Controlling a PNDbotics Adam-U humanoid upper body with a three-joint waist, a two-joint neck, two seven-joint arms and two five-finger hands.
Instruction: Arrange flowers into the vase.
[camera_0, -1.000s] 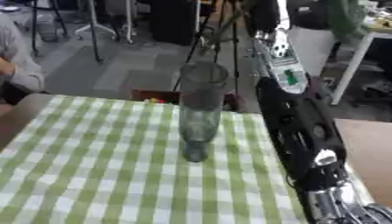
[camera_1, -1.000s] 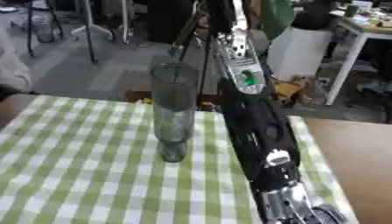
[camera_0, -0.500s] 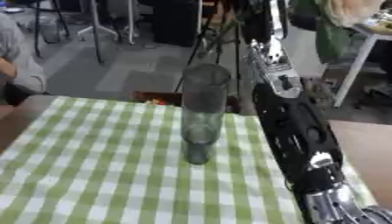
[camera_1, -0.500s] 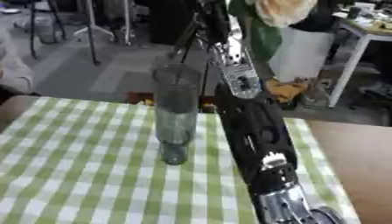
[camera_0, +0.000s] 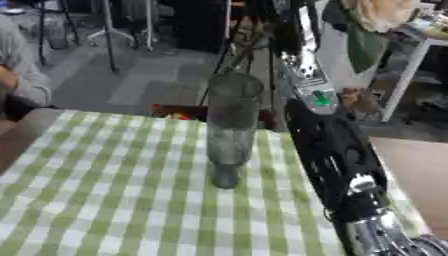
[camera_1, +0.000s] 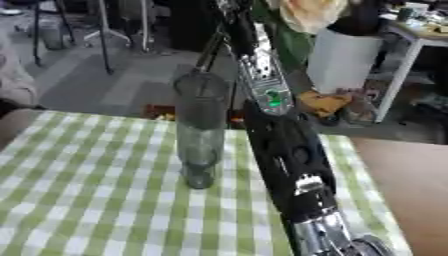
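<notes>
While a tall, clear glass vase (camera_0: 230, 127) stands upright near the middle of a green-and-white checked tablecloth (camera_0: 105, 200), the robot's right arm (camera_0: 337, 155) rises steeply from the lower right, just beside the vase. A pale cream flower (camera_1: 313, 13) with green leaves shows above the vase by the arm's upper end. Only part of the right hand can be seen, so how the flower is held cannot be told.

1. I am in a lab or workshop room, not a home: the floor (camera_0: 153, 82) behind my surface is bare grey.
2. Thin black stand legs (camera_0: 109, 37) rise from that floor.
3. A white work table (camera_1: 404, 55) with clutter on top sits at the right.
4. My surface wears a green-and-white checked cloth (camera_0: 114, 200), laid out like a test setup.
</notes>
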